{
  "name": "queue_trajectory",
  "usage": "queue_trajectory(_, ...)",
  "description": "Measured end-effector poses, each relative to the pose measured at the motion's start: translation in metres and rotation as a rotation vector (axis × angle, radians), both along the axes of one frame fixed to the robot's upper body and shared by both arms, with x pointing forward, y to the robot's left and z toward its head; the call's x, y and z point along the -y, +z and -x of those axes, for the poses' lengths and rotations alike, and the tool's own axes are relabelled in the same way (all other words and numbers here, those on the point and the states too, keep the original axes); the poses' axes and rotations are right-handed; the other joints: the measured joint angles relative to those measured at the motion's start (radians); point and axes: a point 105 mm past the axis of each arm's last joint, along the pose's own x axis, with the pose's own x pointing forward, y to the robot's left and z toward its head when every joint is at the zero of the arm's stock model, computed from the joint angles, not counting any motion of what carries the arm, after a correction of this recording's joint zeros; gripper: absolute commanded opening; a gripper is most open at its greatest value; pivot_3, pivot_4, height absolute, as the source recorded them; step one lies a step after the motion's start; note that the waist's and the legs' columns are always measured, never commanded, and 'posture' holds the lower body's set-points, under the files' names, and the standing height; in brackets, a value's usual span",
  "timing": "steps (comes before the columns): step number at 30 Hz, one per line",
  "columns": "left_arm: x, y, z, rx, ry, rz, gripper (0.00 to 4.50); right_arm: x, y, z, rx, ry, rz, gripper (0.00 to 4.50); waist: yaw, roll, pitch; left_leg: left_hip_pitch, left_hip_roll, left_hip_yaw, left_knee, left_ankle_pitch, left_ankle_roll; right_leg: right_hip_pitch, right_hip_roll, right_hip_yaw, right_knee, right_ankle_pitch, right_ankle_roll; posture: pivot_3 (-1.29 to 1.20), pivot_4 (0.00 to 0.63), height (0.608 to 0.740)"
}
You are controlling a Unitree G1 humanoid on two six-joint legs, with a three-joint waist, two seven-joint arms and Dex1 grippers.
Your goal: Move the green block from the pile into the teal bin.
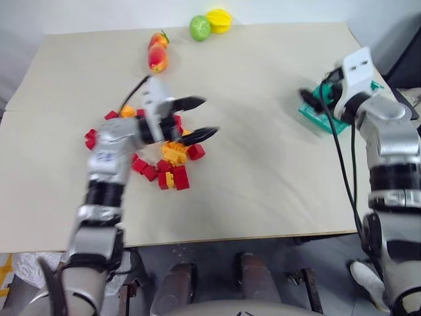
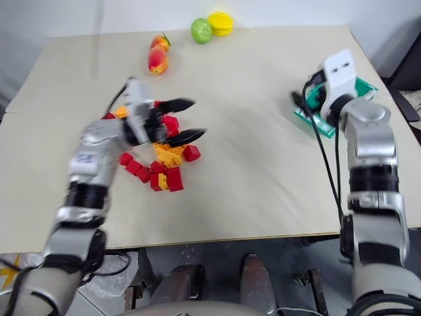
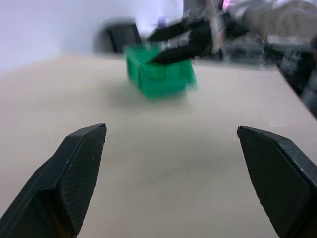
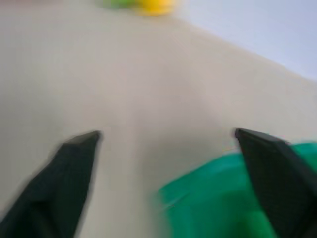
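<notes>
Beige and flat, the tabletop point(image 1: 263, 158) fills most of the left eye view. One pile point(image 1: 168, 161) of red and orange-yellow bricks lies on its left half, and part of it hides under the arm. The left gripper point(image 1: 202, 118) hangs just over the pile's far side with its jaws spread wide and nothing between them. No green block can be picked out among the bricks. Four toy fruits lie near the far edge: two red-orange fruits point(image 1: 158, 54), one round green fruit point(image 1: 199, 27) and one yellow fruit point(image 1: 218, 20). One teal bin point(image 1: 319, 117) sits near the right edge, partly behind the right arm. Between pile and bin the tabletop is wide and bare, with lots of room.

From the right eye view the same things show, with the near edge bare too.

Seen from the left wrist, the two black fingers point(image 3: 74, 173) stand far apart over bare tabletop. Far ahead is the bin, and the right gripper point(image 3: 176, 42) hangs right at it.

Looking along the right wrist, its two fingers point(image 4: 69, 168) are also spread wide and hold nothing. The bin's green wall sits by one finger. I cannot tell what lies inside it.
</notes>
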Motion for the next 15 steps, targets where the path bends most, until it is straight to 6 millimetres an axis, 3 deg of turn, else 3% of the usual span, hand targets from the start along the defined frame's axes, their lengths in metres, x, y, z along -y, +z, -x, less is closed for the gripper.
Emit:
queue_trajectory(1,-0.039,-0.014,0.006,-0.030,0.116,-0.018,4.50,-0.002,-0.028,0.017,-0.106,0.118,0.007,4.45,0.001,0.001,0.001,0.000,-0.001,0.000,-0.001,-0.001,0.000,-0.001,0.000,0.001,0.000,0.000,0.000,0.00,0.150,0.740)
queue_trajectory(2,-0.051,-0.018,0.010,-0.044,0.153,-0.030,4.50,-0.004,-0.036,0.023,-0.142,0.166,0.007,4.45,0.006,0.002,0.002,-0.002,-0.001,0.000,0.002,-0.001,0.001,-0.002,-0.001,0.002,0.000,0.000,0.001,0.00,0.150,0.740)
queue_trajectory(4,-0.069,-0.017,0.025,-0.104,0.179,-0.024,4.50,-0.017,-0.031,0.033,-0.153,0.308,0.015,4.45,0.012,0.002,0.003,-0.002,-0.003,0.000,0.005,-0.001,0.002,-0.002,-0.002,0.004,0.002,0.002,0.003,0.00,0.150,0.740)
queue_trajectory(9,-0.106,-0.015,0.049,-0.147,0.269,-0.009,4.50,-0.019,-0.024,0.040,-0.129,0.437,0.039,4.45,0.020,0.002,0.003,0.003,-0.003,-0.001,0.005,-0.001,0.002,0.003,-0.002,0.005,-0.001,0.002,0.002,0.00,0.150,0.740)
queue_trajectory(15,-0.156,-0.045,0.089,-0.236,0.425,-0.054,4.50,-0.008,-0.044,0.038,-0.175,0.483,0.102,4.45,0.013,0.002,0.003,0.002,-0.002,0.000,0.002,-0.002,0.002,0.001,-0.002,0.005,-0.001,0.001,0.001,0.00,0.150,0.740)
